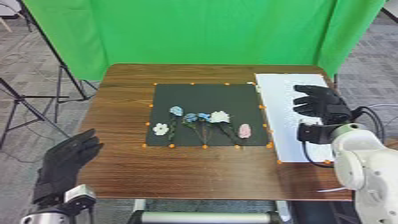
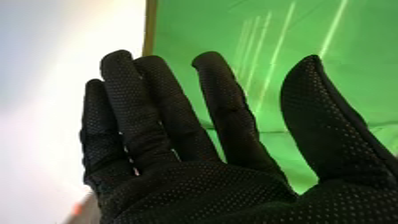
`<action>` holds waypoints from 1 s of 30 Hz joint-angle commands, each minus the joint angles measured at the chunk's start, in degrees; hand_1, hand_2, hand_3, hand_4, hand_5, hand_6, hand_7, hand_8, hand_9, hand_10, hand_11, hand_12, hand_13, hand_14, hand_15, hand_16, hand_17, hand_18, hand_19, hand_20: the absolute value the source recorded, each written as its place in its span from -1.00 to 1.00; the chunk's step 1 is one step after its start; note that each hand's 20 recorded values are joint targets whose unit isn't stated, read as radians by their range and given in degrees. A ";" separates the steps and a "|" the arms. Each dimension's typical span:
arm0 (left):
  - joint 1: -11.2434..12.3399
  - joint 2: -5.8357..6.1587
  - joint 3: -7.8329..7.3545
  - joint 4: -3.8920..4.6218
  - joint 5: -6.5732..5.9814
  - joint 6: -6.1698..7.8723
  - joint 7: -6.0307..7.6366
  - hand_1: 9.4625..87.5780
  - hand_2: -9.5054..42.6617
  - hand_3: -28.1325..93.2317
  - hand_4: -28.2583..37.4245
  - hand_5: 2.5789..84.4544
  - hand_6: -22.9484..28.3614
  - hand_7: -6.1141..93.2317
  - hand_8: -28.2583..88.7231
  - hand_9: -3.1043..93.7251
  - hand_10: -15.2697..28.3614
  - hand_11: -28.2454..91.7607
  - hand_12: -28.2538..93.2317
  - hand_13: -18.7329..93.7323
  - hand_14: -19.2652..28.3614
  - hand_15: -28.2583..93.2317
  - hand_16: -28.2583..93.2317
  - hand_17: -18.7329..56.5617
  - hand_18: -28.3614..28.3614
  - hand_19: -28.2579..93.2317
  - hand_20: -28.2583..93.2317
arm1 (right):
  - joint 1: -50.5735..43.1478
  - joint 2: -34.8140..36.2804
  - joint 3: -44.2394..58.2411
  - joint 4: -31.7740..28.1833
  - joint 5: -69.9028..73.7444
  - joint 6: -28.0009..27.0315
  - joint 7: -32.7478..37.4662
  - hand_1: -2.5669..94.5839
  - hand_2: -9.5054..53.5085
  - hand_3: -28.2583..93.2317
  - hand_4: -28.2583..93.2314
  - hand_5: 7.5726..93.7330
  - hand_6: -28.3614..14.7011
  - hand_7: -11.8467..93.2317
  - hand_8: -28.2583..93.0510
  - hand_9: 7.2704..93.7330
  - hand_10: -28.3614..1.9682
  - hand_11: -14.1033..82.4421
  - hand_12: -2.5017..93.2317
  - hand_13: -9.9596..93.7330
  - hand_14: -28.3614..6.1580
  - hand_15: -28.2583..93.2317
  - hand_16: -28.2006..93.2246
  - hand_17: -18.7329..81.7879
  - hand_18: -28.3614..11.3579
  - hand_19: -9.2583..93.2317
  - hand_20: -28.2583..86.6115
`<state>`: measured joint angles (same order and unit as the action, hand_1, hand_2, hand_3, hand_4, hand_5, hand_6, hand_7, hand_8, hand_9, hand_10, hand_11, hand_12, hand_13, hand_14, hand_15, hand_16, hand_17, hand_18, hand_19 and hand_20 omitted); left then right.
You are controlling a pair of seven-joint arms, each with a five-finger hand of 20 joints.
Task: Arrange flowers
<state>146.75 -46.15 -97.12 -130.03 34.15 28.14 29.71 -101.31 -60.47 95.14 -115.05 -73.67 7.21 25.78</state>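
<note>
Taking the mat (image 1: 226, 100) as the middle of a clock face, with twelve at the far side, two black stands (image 1: 60, 80) rise on the floor near nine and ten o'clock. The left robot hand (image 1: 64, 160) is at eight, by the near left part of the tabletop (image 1: 178, 175), its fingers nearly closed.

On the dark mat I count six flowers: two white, three blue, one pink (the blue ones crowd together, so take that count with some care). One white flower (image 1: 161, 129) lies toward eight o'clock. Next comes a blue flower (image 1: 176, 111) between nine and ten, its leafy stem running toward the near edge. Two smaller blue flowers (image 1: 190, 117) sit side by side just left of the mat's middle, with thin stems (image 1: 210, 134) pointing roughly to six. The second white flower (image 1: 218, 117), fuller than the first, is just right of the middle, and the pink flower (image 1: 244, 131) lies toward four. More than ten orange dots (image 1: 205, 146) mark the edges of mat and sheet.

One green cloth (image 1: 213, 35) hangs at twelve. One white sheet (image 1: 289, 145) lies at three, and the right robot hand (image 1: 322, 105) is over it. In the right wrist view that hand is wide, its fingers (image 2: 124, 105) straight and its thumb (image 2: 320, 120) set well apart.
</note>
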 commanded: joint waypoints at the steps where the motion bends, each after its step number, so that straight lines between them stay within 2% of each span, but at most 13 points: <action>1: -0.63 -0.82 -1.68 0.13 0.99 -2.41 -3.87 -0.48 -0.43 0.77 -0.49 0.11 0.46 -0.62 -0.66 -0.13 0.70 0.10 -0.38 -0.16 0.97 0.48 -0.74 -0.69 0.79 0.48 -0.27 | 0.64 0.11 -0.84 1.28 0.98 -0.68 -0.17 -0.61 -0.31 0.90 -0.97 -0.05 0.08 -0.50 -0.72 -0.02 -0.52 -0.33 -0.63 -0.14 -0.67 0.32 -0.37 -0.51 -0.72 0.38 -0.13; 3: -0.76 -1.56 -2.71 0.29 2.11 -4.10 -5.91 -0.48 -0.43 0.77 -0.49 0.11 0.46 -0.62 -0.66 -0.13 0.70 0.10 -0.38 -0.16 0.97 0.48 -0.74 -0.69 0.80 0.48 -0.27 | 0.95 0.22 -0.95 1.25 1.38 -0.38 0.48 -0.61 -0.31 0.90 -0.97 -0.05 0.09 -0.50 -0.72 -0.02 -0.51 -0.33 -0.63 -0.14 -0.67 0.32 -0.36 -0.51 -0.73 0.38 -0.13; 5: -1.04 -1.68 -3.01 0.52 2.03 -4.39 -6.77 -0.48 -0.43 0.77 -0.49 0.11 0.46 -0.62 -0.66 -0.13 0.70 0.09 -0.38 -0.16 0.97 0.48 -0.74 -0.69 0.80 0.48 -0.27 | 1.19 0.19 -0.67 1.70 2.32 -1.36 0.02 -0.61 -0.31 0.90 -0.97 -0.05 0.09 -0.50 -0.72 -0.02 -0.51 -0.33 -0.63 -0.14 -0.67 0.32 -0.36 -0.51 -0.73 0.38 -0.13; 12: -2.29 -1.64 -3.77 1.17 2.03 -5.05 -7.54 -0.48 -0.43 0.77 -0.49 0.11 0.46 -0.62 -0.66 -0.13 0.70 0.07 -0.39 -0.17 0.96 0.44 -0.75 -0.70 0.80 0.46 -0.29 | 1.23 0.57 -0.50 1.91 2.15 -1.21 0.08 -0.61 -0.31 0.91 -0.97 -0.05 0.10 -0.50 -0.72 -0.01 -0.51 -0.33 -0.63 -0.14 -0.67 0.32 -0.36 -0.51 -0.73 0.38 -0.12; 16: -2.86 -2.13 -5.17 1.43 2.87 -6.59 -9.59 -0.48 -0.43 0.77 -0.49 0.11 0.45 -0.63 -0.66 -0.13 0.70 0.07 -0.39 -0.17 0.97 0.43 -0.74 -0.70 0.80 0.46 -0.30 | 0.47 0.74 -1.12 1.56 1.93 -0.34 -0.36 -0.61 -0.31 0.92 -0.97 -0.05 0.11 -0.50 -0.72 -0.01 -0.51 -0.33 -0.63 -0.14 -0.67 0.32 -0.35 -0.52 -0.72 0.38 -0.12; 20: -2.73 -2.44 -5.77 1.60 2.75 -7.21 -10.55 -0.48 -0.43 0.76 -0.48 0.11 0.45 -0.63 -0.66 -0.13 0.70 0.06 -0.39 -0.16 0.97 0.43 -0.73 -0.70 0.80 0.46 -0.30 | 0.56 0.32 -1.67 1.73 1.87 -0.95 -0.70 -0.61 -0.32 0.92 -0.97 -0.05 0.11 -0.50 -0.72 -0.01 -0.50 -0.33 -0.63 -0.14 -0.66 0.32 -0.35 -0.52 -0.72 0.37 -0.12; 22: -2.71 -3.23 -6.67 1.79 3.30 -9.29 -12.00 -0.48 -0.43 0.76 -0.48 0.11 0.45 -0.63 -0.65 -0.12 0.70 0.06 -0.39 -0.16 0.97 0.43 -0.73 -0.70 0.81 0.46 -0.31 | 0.73 0.34 -1.77 1.78 1.93 -1.22 -0.70 -0.60 -0.32 0.92 -0.97 -0.05 0.11 -0.49 -0.72 -0.01 -0.49 -0.33 -0.63 -0.14 -0.66 0.32 -0.35 -0.52 -0.72 0.37 -0.12; 23: -2.77 -3.88 -7.39 2.02 3.12 -11.08 -13.04 -0.48 -0.43 0.76 -0.48 0.11 0.45 -0.63 -0.65 -0.12 0.70 0.06 -0.39 -0.16 0.97 0.43 -0.73 -0.70 0.81 0.46 -0.31 | 0.76 0.30 -1.73 1.81 1.88 -1.50 -0.80 -0.60 -0.32 0.92 -0.97 -0.05 0.12 -0.49 -0.72 -0.01 -0.49 -0.33 -0.63 -0.14 -0.66 0.32 -0.35 -0.52 -0.72 0.37 -0.12; 24: -2.89 -5.69 -9.24 2.21 3.01 -14.77 -15.95 -0.48 -0.43 0.76 -0.48 0.11 0.45 -0.63 -0.65 -0.12 0.71 0.06 -0.39 -0.16 0.97 0.43 -0.73 -0.70 0.81 0.46 -0.31 | 0.99 0.36 -1.95 1.87 1.59 -1.50 -0.63 -0.60 -0.32 0.92 -0.97 -0.05 0.12 -0.49 -0.72 -0.01 -0.49 -0.33 -0.63 -0.14 -0.66 0.32 -0.35 -0.52 -0.72 0.37 -0.12; 25: -3.32 -8.05 -11.53 2.43 2.68 -19.66 -19.73 -0.48 -0.43 0.76 -0.48 0.11 0.45 -0.63 -0.65 -0.13 0.71 0.06 -0.39 -0.16 0.98 0.43 -0.73 -0.69 0.82 0.46 -0.31 | 0.96 0.42 -2.01 1.83 1.32 -1.35 -0.77 -0.60 -0.32 0.92 -0.97 -0.05 0.12 -0.49 -0.72 -0.01 -0.49 -0.33 -0.63 -0.14 -0.66 0.32 -0.35 -0.52 -0.72 0.37 -0.12; 26: -3.64 -8.95 -12.72 2.88 2.21 -22.55 -21.16 -0.48 -0.43 0.76 -0.48 0.12 0.45 -0.64 -0.65 -0.12 0.71 0.06 -0.39 -0.16 0.98 0.42 -0.73 -0.69 0.86 0.47 -0.31 | 0.98 0.48 -2.07 1.83 1.30 -1.29 -0.93 -0.60 -0.32 0.92 -0.97 -0.05 0.12 -0.49 -0.72 -0.01 -0.49 -0.33 -0.63 -0.14 -0.66 0.32 -0.35 -0.52 -0.72 0.37 -0.12; 28: -4.20 -10.73 -14.97 3.14 2.72 -25.90 -24.35 -0.48 -0.42 0.75 -0.47 0.13 0.46 -0.65 -0.65 -0.12 0.72 0.04 -0.39 -0.14 0.99 0.42 -0.73 -0.68 0.92 0.49 -0.31 | 1.05 0.17 -1.96 1.80 1.44 -1.63 -0.78 -0.60 -0.32 0.92 -0.97 -0.05 0.12 -0.49 -0.73 -0.01 -0.49 -0.33 -0.63 -0.14 -0.66 0.32 -0.35 -0.52 -0.72 0.37 -0.12; 30: -5.18 -12.23 -17.00 3.15 4.65 -27.82 -28.15 -0.48 -0.41 0.74 -0.45 0.14 0.46 -0.66 -0.65 -0.11 0.73 0.03 -0.39 -0.13 1.00 0.42 -0.72 -0.67 0.95 0.51 -0.34 | 1.03 0.27 -2.17 1.78 1.23 -1.47 -0.96 -0.60 -0.32 0.92 -0.97 -0.05 0.12 -0.49 -0.73 -0.01 -0.49 -0.32 -0.63 -0.14 -0.66 0.32 -0.35 -0.52 -0.72 0.37 -0.12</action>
<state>143.37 -51.62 -108.61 -127.78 36.83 10.51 11.26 -100.15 -60.02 93.22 -113.34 -71.73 5.96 25.65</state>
